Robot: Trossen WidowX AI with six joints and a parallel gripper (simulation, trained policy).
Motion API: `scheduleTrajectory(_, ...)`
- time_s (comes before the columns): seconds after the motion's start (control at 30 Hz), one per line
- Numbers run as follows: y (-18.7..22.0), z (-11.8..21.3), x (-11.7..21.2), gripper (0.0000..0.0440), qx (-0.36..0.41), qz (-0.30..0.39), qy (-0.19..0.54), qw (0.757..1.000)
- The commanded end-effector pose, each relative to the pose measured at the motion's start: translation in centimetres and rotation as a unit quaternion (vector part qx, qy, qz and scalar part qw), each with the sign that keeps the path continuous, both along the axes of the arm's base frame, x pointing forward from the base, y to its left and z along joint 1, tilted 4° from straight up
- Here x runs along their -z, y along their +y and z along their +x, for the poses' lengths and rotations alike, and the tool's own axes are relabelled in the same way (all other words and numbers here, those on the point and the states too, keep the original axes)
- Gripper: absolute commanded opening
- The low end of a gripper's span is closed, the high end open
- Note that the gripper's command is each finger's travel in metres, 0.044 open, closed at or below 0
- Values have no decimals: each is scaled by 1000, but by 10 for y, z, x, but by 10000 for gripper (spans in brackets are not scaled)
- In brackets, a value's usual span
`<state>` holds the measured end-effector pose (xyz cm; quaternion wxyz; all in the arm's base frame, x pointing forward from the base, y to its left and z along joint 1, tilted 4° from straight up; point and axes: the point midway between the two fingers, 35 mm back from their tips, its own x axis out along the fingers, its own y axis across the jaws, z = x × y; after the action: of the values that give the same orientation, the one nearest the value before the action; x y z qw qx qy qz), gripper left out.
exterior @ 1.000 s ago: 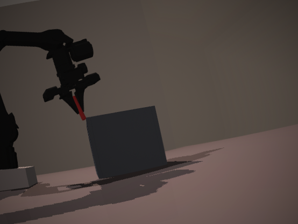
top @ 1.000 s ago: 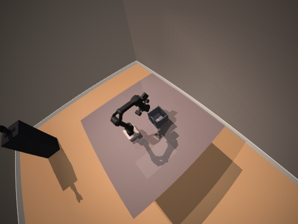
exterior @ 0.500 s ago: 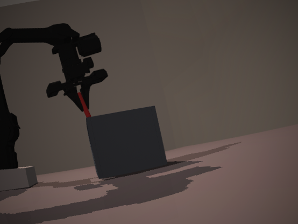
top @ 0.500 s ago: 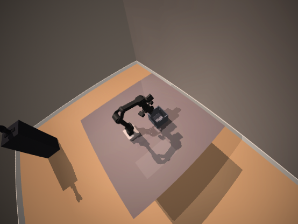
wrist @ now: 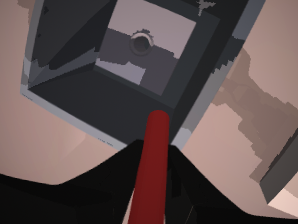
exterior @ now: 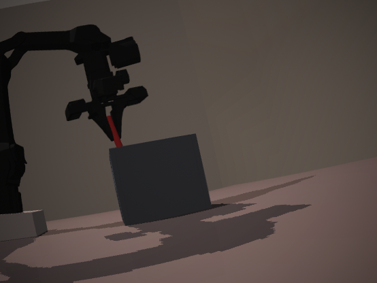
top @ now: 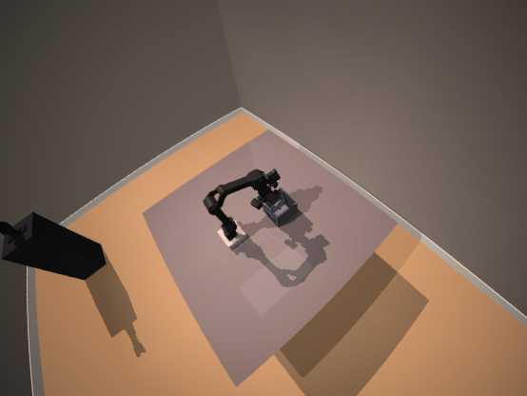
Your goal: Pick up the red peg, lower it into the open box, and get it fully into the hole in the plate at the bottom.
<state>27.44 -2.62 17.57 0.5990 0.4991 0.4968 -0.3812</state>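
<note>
While the arm (top: 236, 184) (exterior: 51, 41) arches from its pale base (top: 242, 242) (exterior: 40, 222) toward the open box (top: 291, 209) (exterior: 160, 180) (wrist: 185, 127), the gripper (top: 267, 202) (exterior: 116, 139) (wrist: 154, 149) points downward at the near-base side of the box, its fingers closed upon the red peg (exterior: 114, 130) (wrist: 154, 160). The peg is clasped between the two fingertips and, in the exterior view, slants with its lower end toward the box; that end meets the line of the box's top edge, and how far it reaches below the rim cannot be told there. In the wrist view, the rounded free end of the peg appears over the box's dark inner wall, near one corner of the opening. The plate (wrist: 175, 30) lies at the bottom of the box, partly in shadow, with a round hole (wrist: 141, 43) in it; the peg's end appears well apart from this hole. The box stands upright on the mauve surface (top: 190, 214) (exterior: 306, 238) (wrist: 60, 135), over which the shadows of arm and box spread.
</note>
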Motion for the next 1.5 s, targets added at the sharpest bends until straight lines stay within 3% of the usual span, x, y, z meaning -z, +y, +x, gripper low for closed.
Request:
scheduleTrajectory(0.0, -7, 7, 0, 0, -3, 1, -2, 1000)
scheduleTrajectory(0.6, -33, 31, 34, 0, -12, 7, 17, 1000)
scheduleTrajectory(1.47, -33, 59, 92, 0, -73, 17, 28, 997)
